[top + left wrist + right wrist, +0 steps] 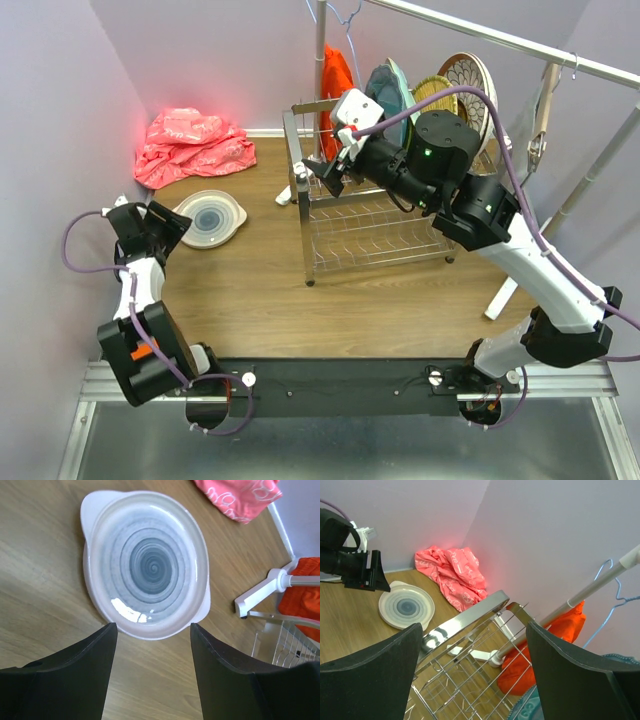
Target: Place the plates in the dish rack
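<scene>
toward the desk's (300, 310) far left corner the grey-swirl plate (147, 565) lies flat, apart from the dish rack (375, 235). the left hand (152, 627), released and empty, hovers at its rim, seemingly mid-reach; the right hand (472, 630) hangs released over the rack. next, closing on that rim and lifting.
</scene>
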